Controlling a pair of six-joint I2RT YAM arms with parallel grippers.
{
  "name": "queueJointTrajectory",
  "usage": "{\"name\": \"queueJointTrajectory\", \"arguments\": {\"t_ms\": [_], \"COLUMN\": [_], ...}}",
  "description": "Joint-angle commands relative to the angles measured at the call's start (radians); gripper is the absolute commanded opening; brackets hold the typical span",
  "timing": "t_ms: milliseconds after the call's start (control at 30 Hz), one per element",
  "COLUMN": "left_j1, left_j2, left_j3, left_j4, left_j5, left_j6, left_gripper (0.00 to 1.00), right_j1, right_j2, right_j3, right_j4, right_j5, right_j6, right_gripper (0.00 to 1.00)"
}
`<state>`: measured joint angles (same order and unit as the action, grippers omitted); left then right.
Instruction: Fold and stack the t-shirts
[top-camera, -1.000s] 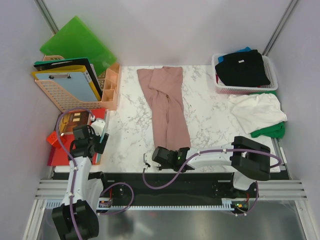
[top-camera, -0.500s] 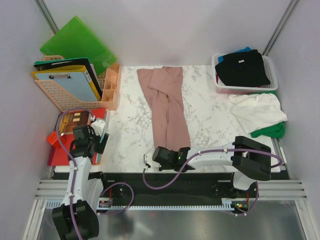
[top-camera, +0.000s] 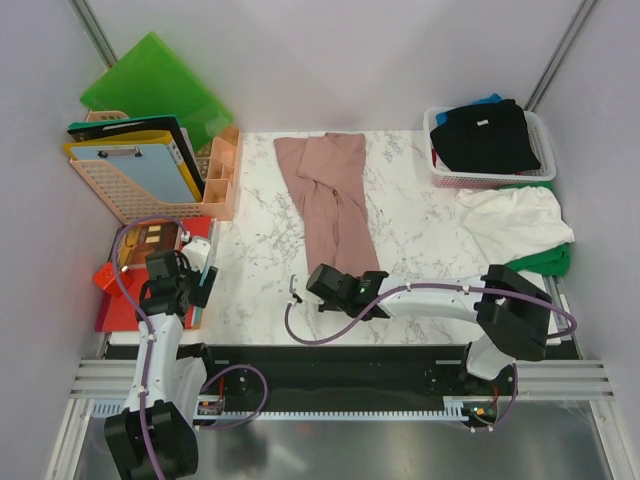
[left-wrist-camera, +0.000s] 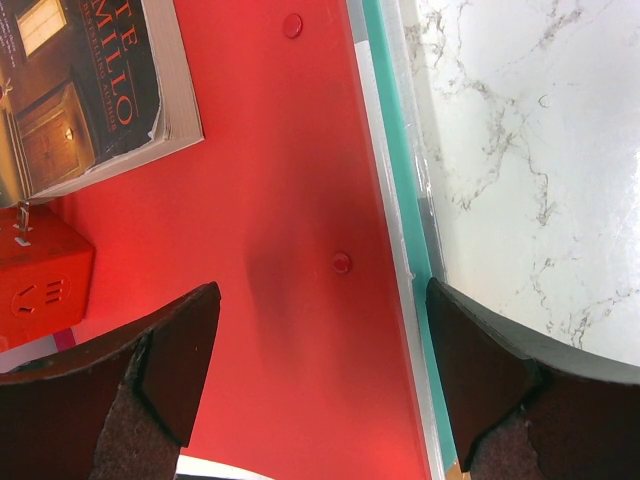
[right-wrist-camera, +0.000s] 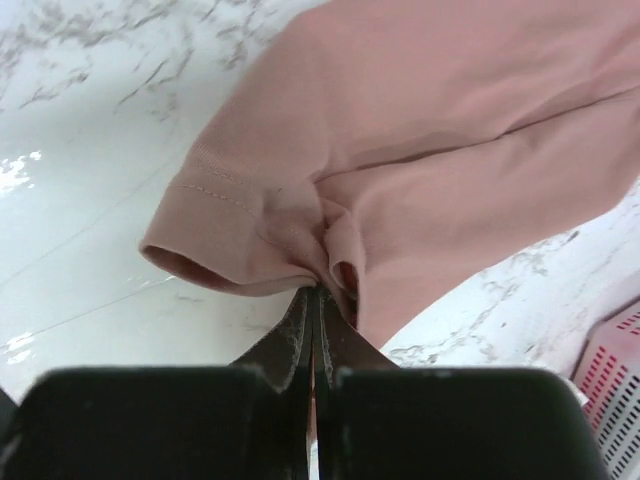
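Left gripper (left-wrist-camera: 320, 370) as before: spread wide, idle over red folder (left-wrist-camera: 270, 200). Pink shirt (top-camera: 330, 200) lengthwise mid-table (top-camera: 260, 270), near end now drawn back from edge. Right gripper (right-wrist-camera: 318, 300) just clamped on that end — fold probably starting. White shirt (top-camera: 515, 220) at right untouched.

Our right gripper (right-wrist-camera: 318, 296) has just closed, and its jaws now pinch the near end of the pink t-shirt (top-camera: 328, 195). We see it farther from the near edge of the table (top-camera: 250, 290) than before. The cloth's near end is drawn back with it, and the right arm (top-camera: 440, 297) has swung its elbow rightward.
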<state>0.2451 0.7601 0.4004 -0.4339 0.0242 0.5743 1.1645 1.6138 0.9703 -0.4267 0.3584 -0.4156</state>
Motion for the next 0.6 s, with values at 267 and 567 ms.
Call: {"name": "queueJointTrajectory", "arguments": {"t_ms": [267, 567], "left_j1": [0.000, 0.000], "left_j2": [-0.011, -0.007], "left_j3": [-0.005, -0.006], "left_j4": [0.012, 0.014], "left_j5": [-0.004, 0.000], "left_j6": [0.016, 0.013], "left_gripper": [0.91, 0.91], "right_j1": [-0.086, -0.187], "right_j2": [0.031, 0.127], "right_j3": [0.162, 0.298], "right_j4": [0.019, 0.052], "right_j5": [0.034, 0.040], "right_j6": [-0.130, -0.230], "right_gripper": [0.00, 0.00]}}
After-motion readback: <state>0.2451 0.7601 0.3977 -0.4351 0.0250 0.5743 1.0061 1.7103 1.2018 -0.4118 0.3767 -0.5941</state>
